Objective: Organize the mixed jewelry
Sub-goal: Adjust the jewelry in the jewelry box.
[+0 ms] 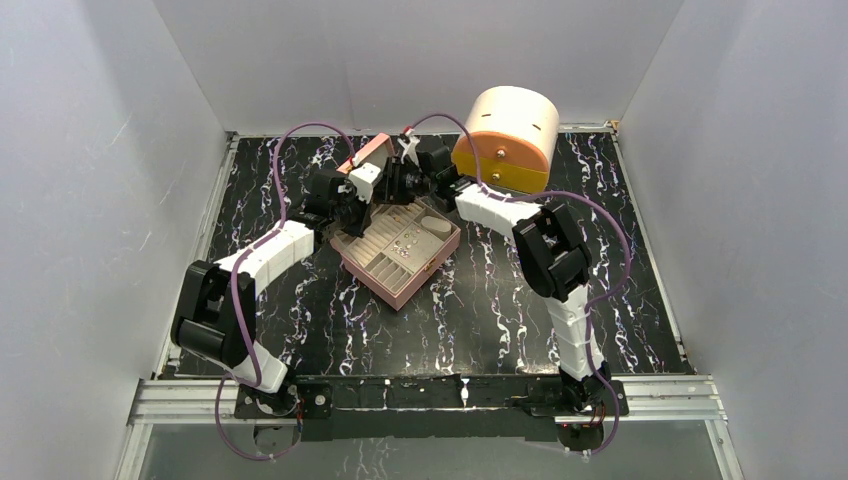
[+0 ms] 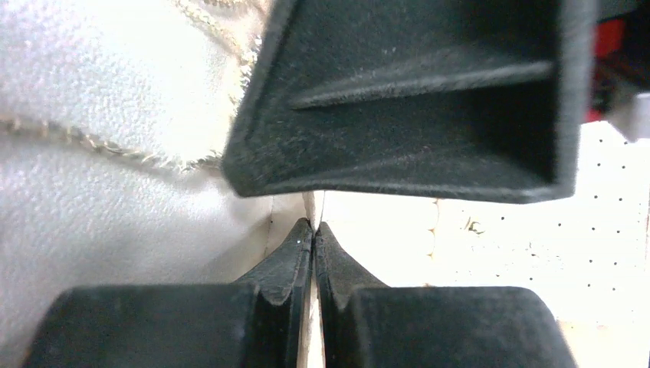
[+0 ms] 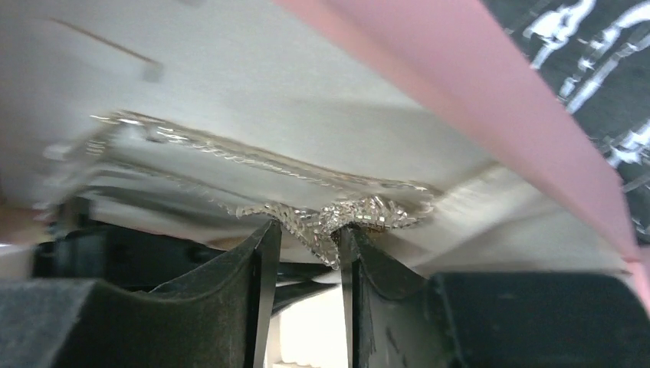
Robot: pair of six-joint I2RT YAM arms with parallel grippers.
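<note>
Left gripper (image 2: 314, 226), lower centre, is closed tight at the white lining (image 2: 100, 192), apparently to hold its pocket open. Right gripper (image 3: 306, 230) stands part-open. A silver chain (image 3: 337, 215) is bunched between its tips mid-frame, probably for the pocket under the pink lid (image 3: 490, 92).

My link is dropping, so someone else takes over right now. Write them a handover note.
Left gripper: shut beside the white lid lining; a thin strand rises from its tips, grip unclear.
Right gripper: jaws apart, silver chain bunched between its tips, under the pink lid.
Pink box: open mid-table, small pieces in its compartments.
Not yet sorted: those pieces. Left: probably settling the chain in the lining pocket.
</note>
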